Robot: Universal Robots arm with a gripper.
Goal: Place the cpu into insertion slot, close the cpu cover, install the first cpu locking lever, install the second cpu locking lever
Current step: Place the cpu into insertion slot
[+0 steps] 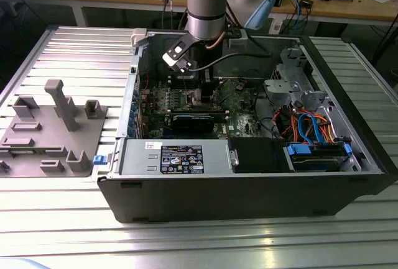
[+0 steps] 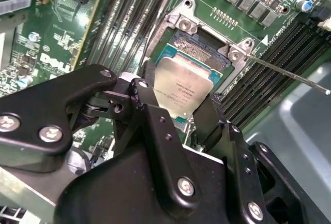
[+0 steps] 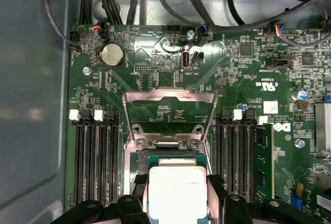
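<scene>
Matte-black gripper [image 2: 178,99] pinches the flat silver cpu [image 2: 186,84] over the insertion slot [image 2: 200,48].

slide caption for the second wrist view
The gripper holds the cpu over the insertion slot of the green motherboard.

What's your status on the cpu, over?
Status: gripper shut on cpu, just over insertion slot. Raised open: cpu cover. Nothing blocking the slot.
</scene>
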